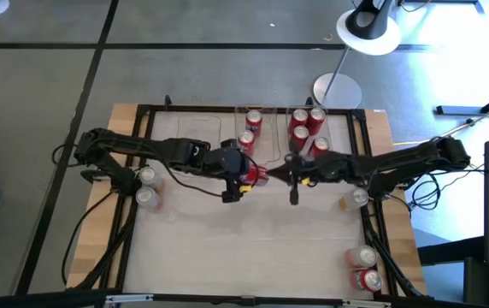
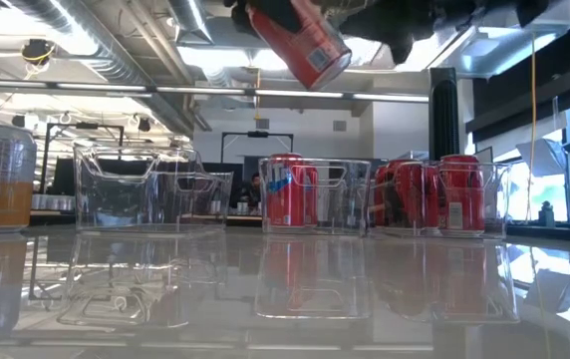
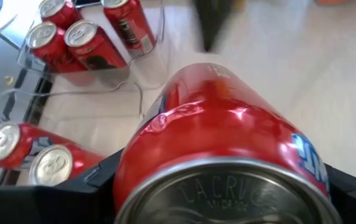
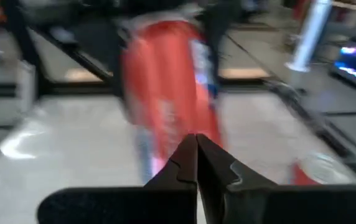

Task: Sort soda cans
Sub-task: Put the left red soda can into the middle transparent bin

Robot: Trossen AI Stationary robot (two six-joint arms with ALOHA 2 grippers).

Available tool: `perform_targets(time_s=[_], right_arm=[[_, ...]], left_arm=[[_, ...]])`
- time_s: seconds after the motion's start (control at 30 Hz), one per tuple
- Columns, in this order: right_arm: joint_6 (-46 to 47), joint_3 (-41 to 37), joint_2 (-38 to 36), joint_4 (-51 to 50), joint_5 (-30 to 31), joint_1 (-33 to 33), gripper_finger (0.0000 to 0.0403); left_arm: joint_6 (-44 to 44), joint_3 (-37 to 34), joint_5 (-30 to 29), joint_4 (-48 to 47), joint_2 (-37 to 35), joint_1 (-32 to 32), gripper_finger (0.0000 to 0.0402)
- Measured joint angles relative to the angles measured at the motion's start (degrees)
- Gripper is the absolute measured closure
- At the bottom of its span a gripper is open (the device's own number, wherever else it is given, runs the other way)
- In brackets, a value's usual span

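Note:
My left gripper (image 1: pixel 246 176) holds a red soda can (image 1: pixel 255 175) high over the middle of the table; the low view shows the can (image 2: pixel 303 42) tilted well above the bins. My right gripper (image 1: pixel 273 174) is shut, and its tips (image 4: pixel 196 148) point at that can (image 4: pixel 165 87) from the table's right. Three clear bins stand side by side at the far edge. The left bin (image 2: pixel 150 189) holds nothing. Two red cans (image 1: pixel 249 133) stand upright in the middle bin, and several red cans (image 1: pixel 307 127) stand upright in the right bin. My left gripper pinches the can's side wall (image 3: pixel 134 168) between its two fingers (image 3: pixel 97 182), one on each side, near the can's silver top end (image 3: pixel 228 193). The fingers lie along the can and slant downward from the table's left. The can is lifted clear and tilted. My right gripper: I cannot tell whether its shut tips touch the can.
Two silver-topped cans (image 1: pixel 147 186) stand at the table's left edge. One can (image 1: pixel 360 197) is at the right edge and two more (image 1: pixel 367 267) at the near right corner. An orange and silver can (image 2: pixel 1 175) stands at the low view's left. A white lamp base (image 1: pixel 337 88) stands beyond the bins.

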Motion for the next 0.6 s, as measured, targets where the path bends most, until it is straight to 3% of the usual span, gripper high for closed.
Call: perform_targets(time_s=[0.07, 0.4, 0.6], right_arm=[[-1.2, 0.23, -0.32, -2.99, 2.39, -0.86, 0.0402], [0.27, 0.47, 2.89, -3.98, 1.19, -3.12, 0.0402], [0.4, 0.51, 5.57, -3.6, 1.67, -5.12, 0.0402]], left_arm=[[1.46, -0.02, 0.05, 0.41, 0.03, 0.32, 0.0115], [6.02, -0.38, 0.61, 1.38, 0.07, 4.26, 0.0115], [6.78, -0.39, 6.91, 0.26, 0.5, 7.04, 0.0115]])
